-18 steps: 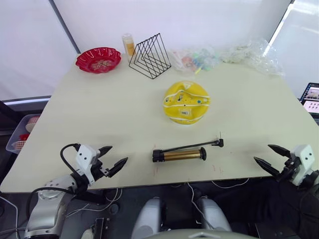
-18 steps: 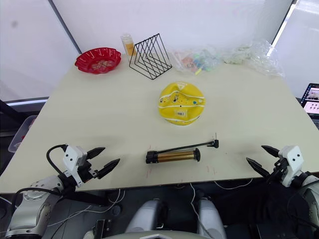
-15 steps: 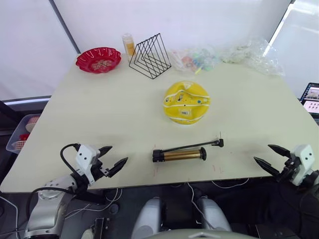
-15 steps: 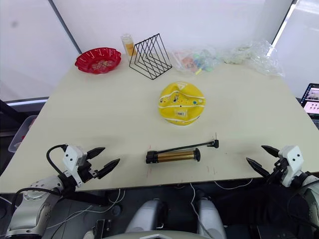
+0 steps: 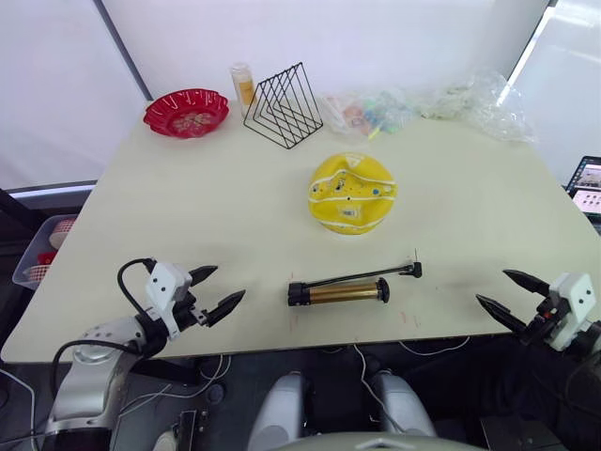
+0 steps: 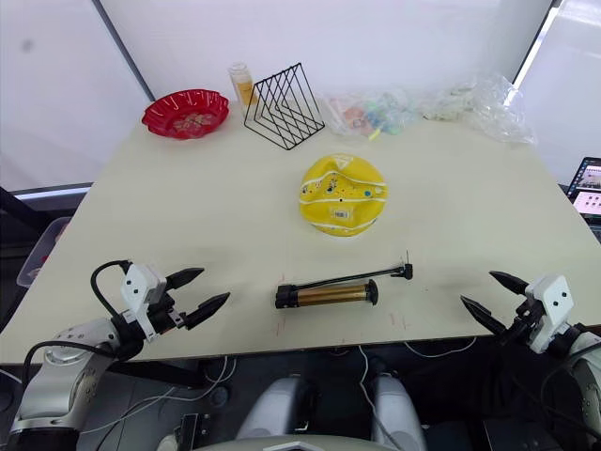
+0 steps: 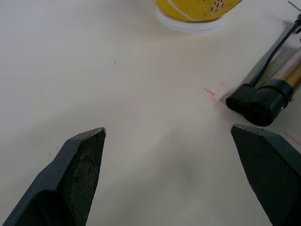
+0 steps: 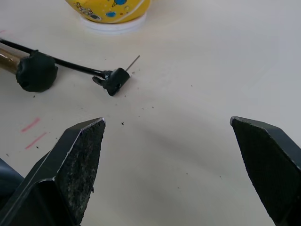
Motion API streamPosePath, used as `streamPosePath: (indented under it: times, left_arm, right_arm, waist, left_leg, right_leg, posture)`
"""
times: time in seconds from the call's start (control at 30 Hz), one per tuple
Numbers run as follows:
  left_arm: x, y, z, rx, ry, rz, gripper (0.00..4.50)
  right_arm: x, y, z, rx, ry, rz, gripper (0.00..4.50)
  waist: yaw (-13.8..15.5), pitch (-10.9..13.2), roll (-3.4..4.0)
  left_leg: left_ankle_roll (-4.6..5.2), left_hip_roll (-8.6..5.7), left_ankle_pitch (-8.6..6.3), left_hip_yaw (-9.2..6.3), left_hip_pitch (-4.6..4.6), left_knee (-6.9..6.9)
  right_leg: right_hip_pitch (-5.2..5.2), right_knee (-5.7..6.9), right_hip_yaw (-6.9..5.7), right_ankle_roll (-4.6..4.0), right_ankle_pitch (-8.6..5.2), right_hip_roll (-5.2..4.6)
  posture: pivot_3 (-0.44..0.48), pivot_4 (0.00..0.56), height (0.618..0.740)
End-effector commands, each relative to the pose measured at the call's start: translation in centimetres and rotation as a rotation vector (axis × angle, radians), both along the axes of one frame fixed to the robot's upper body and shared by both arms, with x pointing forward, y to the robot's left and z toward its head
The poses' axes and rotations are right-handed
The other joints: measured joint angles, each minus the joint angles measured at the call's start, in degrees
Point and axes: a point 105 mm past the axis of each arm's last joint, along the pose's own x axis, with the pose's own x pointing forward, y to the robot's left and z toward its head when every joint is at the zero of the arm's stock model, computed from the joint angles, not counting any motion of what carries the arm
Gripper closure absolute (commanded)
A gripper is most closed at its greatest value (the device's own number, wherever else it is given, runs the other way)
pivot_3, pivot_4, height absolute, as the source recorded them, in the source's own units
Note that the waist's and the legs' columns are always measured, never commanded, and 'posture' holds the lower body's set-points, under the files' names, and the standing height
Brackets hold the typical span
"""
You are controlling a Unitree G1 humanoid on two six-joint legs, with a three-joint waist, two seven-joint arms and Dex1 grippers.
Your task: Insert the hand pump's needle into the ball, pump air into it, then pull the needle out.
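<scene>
We judge the task at its very start, with nothing picked up. The hand pump [image 5: 338, 290] lies near the front edge of the surface [image 5: 188, 216], its hose running to the needle [image 8: 133, 62], which points toward the yellow ball [image 5: 350, 193] sitting further back, apart from it. Our left end effector [image 5: 216, 291] hovers near the pump's handle end, fingers spread and empty; our right end effector [image 5: 512, 297] hangs off to the needle's side, likewise released. Next we likely need the left one to close on the pump's body
</scene>
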Motion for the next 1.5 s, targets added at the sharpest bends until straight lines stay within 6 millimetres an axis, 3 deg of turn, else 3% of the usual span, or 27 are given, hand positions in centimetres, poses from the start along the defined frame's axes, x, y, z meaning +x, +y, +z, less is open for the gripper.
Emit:
streamPosePath:
  times: [0.03,0.37,0.53,0.7,0.83,0.93,1.07,1.23,1.5]
  left_arm:
    - [0.7,-1.4,1.3,0.021,-0.025,-0.102,0.0]
    - [2.9,-7.4,3.3,0.068,-0.019,-0.454,0.0]
    - [3.8,-9.2,3.8,0.075,-0.004,-0.562,0.0]
    - [4.2,-11.9,4.4,0.095,-0.005,-0.691,2.36]
    - [4.3,-12.5,4.5,0.104,-0.004,-0.717,2.36]
    - [4.2,-15.0,3.8,0.129,0.026,-0.8,2.36]
    - [4.6,-16.5,3.2,0.168,0.023,-0.837,2.36]
    - [5.3,-19.3,2.3,0.219,0.021,-0.866,2.36]
    - [6.3,-21.6,1.0,0.296,0.036,-0.852,2.36]
  right_arm:
    - [-0.3,0.2,1.9,0.005,-0.083,0.015,0.03]
    - [-1.9,2.8,3.7,0.035,-0.125,0.128,0.03]
    - [-2.3,3.7,4.0,0.034,-0.126,0.154,0.03]
    - [-2.4,4.1,3.9,0.031,-0.13,0.161,0.0]
    - [-2.4,4.2,3.9,0.032,-0.131,0.161,0.0]
    - [-2.4,4.1,4.0,0.032,-0.14,0.162,0.0]
    - [-2.4,4.1,4.0,0.032,-0.144,0.161,0.0]
    - [-2.5,4.1,3.9,0.032,-0.146,0.169,0.0]
    - [-2.6,4.3,4.0,0.025,-0.148,0.184,0.0]
  waist:
    - [0.1,0.0,0.0]
    - [0.3,0.0,0.03]
    - [0.1,0.0,0.04]
    - [0.2,0.0,0.04]
    - [0.1,0.0,0.06]
    - [0.3,0.1,0.16]
    - [0.5,0.1,0.2]
    - [0.3,0.1,0.21]
    - [0.2,0.1,0.21]
  left_leg:
    - [0.03,-0.09,-0.02,-0.01,-0.02,0.0]
    - [0.49,-0.39,-0.31,0.01,-0.12,0.02]
    - [0.48,-0.42,-0.31,-0.38,-0.16,0.02]
    - [0.47,-0.44,-0.31,-0.86,-0.18,0.02]
    - [0.42,-0.44,-0.33,-1.56,-0.17,0.01]
    - [0.32,-0.38,-0.37,-1.92,-0.14,0.0]
    - [0.29,-0.41,-0.36,-1.98,-0.13,0.0]
    - [0.29,-0.51,-0.36,-2.11,-0.11,0.02]
    - [0.26,-0.63,-0.34,-2.34,-0.03,0.03]
  right_leg:
    - [0.0,0.0,0.0,0.06,-0.03,-0.03]
    - [0.08,-0.09,0.05,0.19,-0.13,-0.25]
    - [0.17,-0.07,-0.2,0.16,-0.2,-0.18]
    - [0.35,-0.07,-0.61,-0.01,-0.36,-0.18]
    - [0.6,-0.04,-1.32,-0.36,-0.6,-0.15]
    - [0.72,0.11,-1.57,-0.48,-0.76,-0.1]
    - [0.9,0.12,-1.99,-0.61,-0.98,-0.1]
    - [0.96,0.13,-1.97,-0.45,-1.06,-0.03]
    - [0.97,0.16,-1.58,-0.31,-1.08,0.06]
  posture:
    - [0.0,0.15,0.737]
    - [0.0,0.15,0.737]
    - [0.0,0.15,0.737]
    - [0.0,0.15,0.737]
    - [0.0,0.15,0.737]
    - [0.0,0.15,0.737]
    - [0.0,0.15,0.737]
    - [0.0,0.15,0.737]
    - [0.0,0.15,0.737]
